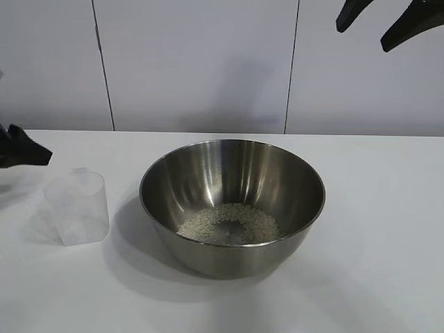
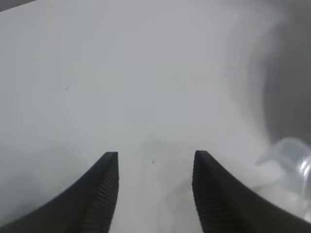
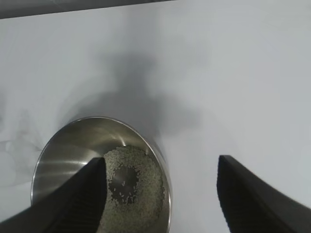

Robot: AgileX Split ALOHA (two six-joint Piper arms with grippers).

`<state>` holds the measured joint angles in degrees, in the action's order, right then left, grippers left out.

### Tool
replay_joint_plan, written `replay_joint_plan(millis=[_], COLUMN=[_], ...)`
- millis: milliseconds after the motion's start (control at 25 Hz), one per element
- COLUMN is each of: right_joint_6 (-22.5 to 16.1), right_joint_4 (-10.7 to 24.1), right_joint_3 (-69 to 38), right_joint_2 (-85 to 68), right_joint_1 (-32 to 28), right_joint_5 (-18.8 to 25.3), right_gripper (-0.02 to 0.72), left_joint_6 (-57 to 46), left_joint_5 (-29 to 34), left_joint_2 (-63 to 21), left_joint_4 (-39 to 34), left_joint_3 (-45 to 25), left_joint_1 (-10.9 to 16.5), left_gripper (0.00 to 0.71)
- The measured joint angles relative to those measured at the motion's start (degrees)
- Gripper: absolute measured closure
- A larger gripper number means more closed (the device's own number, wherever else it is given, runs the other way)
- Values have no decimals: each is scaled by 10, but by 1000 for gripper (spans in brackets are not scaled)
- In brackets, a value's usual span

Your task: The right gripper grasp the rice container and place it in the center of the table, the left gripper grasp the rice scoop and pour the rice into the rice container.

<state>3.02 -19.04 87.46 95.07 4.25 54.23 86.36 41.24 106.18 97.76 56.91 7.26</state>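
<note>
Exterior view: the steel bowl (image 1: pixel 232 205) sits at the middle of the white table (image 1: pixel 374 229), upright, with rice (image 1: pixel 229 223) spread in a thin ring across its bottom. The clear plastic scoop (image 1: pixel 76 206) stands on the table just to the bowl's left, apart from it and held by nothing. The left gripper (image 1: pixel 21 151) shows only as a dark tip at the left edge, above and beside the scoop without touching it. The right gripper (image 1: pixel 392 21) hangs high at the upper right corner, well clear of the bowl, its two dark fingers spread with nothing between them.

Left wrist view: the left gripper (image 2: pixel 154 167) has its ribbed fingers (image 2: pixel 104 194) parted, only bare table between them. The scoop (image 2: pixel 291 160) lies off to one side, outside the fingers, with the blurred bowl (image 2: pixel 286 82) beyond it.

Right wrist view: the right gripper (image 3: pixel 163 187) is spread wide and grips nothing. Below it, the bowl (image 3: pixel 73 155) rests on the table, grains covering its floor except a bare patch at the centre.
</note>
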Motion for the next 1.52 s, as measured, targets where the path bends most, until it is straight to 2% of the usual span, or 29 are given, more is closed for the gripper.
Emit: replay_joint_plan(millis=[80, 160, 320, 400, 480, 600, 760, 920, 1040, 1120, 1280, 1520], right_joint_6=[0, 0, 0, 0, 0, 0, 0, 0, 0, 0, 0, 0], right_joint_4=[0, 0, 0, 0, 0, 0, -1, -1, -1, -1, -1, -1], right_joint_3=[0, 0, 0, 0, 0, 0, 0, 0, 0, 0, 0, 0], right_joint_2=[0, 0, 0, 0, 0, 0, 0, 0, 0, 0, 0, 0], right_joint_1=[0, 0, 0, 0, 0, 0, 0, 0, 0, 0, 0, 0], right_joint_5=[-2, -2, -4, -7, -10, -11, -11, -11, -7, 1, 18, 20], right_gripper=[251, 251, 251, 251, 251, 251, 251, 251, 251, 251, 251, 251], left_joint_6=[-23, -45, -83, -106, -159, -311, -506, -615, -664, -705, -786, -809], left_joint_5=[69, 111, 125, 111, 83, 52, 45, 36, 27, 7, -7, -7], left_joint_2=[-2, -11, -65, -98, -133, -157, -157, -157, -155, -148, -115, -70], left_joint_4=[-1, -5, -8, -28, -108, -296, -539, -675, -707, -711, -707, -649], left_joint_3=[8, 15, 24, 40, 69, 134, 203, 231, 232, 232, 232, 232], left_joint_1=[0, -1, -1, -7, -19, -56, -129, -201, -235, -244, -247, -247], left_gripper=[359, 359, 361, 370, 375, 378, 375, 319, 256, 240, 231, 231])
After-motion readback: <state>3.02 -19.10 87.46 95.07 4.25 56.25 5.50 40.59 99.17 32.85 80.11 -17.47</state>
